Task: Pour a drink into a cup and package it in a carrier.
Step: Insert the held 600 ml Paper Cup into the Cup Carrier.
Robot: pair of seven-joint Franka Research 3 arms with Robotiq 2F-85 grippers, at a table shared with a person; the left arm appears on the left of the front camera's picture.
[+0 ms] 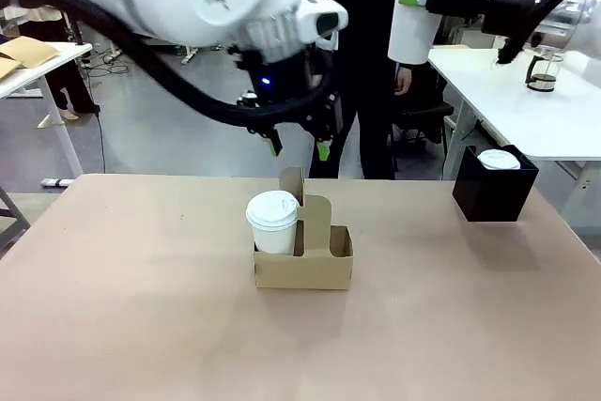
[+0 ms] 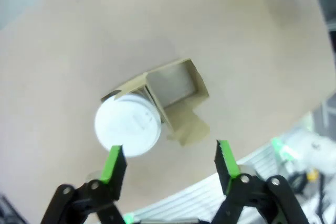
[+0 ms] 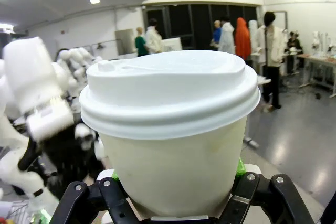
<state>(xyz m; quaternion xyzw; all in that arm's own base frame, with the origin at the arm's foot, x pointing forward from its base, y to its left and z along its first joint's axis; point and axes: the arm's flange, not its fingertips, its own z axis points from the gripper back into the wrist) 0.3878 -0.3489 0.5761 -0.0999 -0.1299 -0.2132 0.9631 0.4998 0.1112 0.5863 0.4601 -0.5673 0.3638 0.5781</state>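
1. Where the left arm reaches over the middle of the tabletop (image 1: 113, 307), the left fingers (image 1: 323, 150) are seen spread wide, tips pointing down, with nothing between them.
2. The left fingers are held above the carrier (image 1: 324, 265) and clear of its upright handle panel; no contact is noted.
3. The carrier is placed upright near the tabletop's centre. A lidded cup (image 1: 273, 221) is seated in its slot on the robot's left, just beside the handle panel.
4. From the left wrist view, the lidded cup is recorded from above, its white lid just ahead of one green pad. The carrier's other slot is seen with its interior bare.
5. The right fingers (image 3: 240, 167) are pinched on a second cup (image 3: 173, 145), white with a white lid, gripped by its paper wall below the lid. In the front view this cup is held high at the picture's right, well apart from the carrier.
6. A black box (image 1: 495, 196) is set near the tabletop's far right edge. A white round object (image 1: 499, 159) is lodged in its top, possibly a lid or another cup; which one cannot be told at this size.
7. The drink (image 1: 540, 83) is noted as a dark layer low in a glass carafe (image 1: 542, 63). The carafe is stood on a white table (image 1: 526, 119) behind, well apart from both cups.
8. A person (image 1: 376, 91) in black clothing is seen at the far side, behind the left arm.
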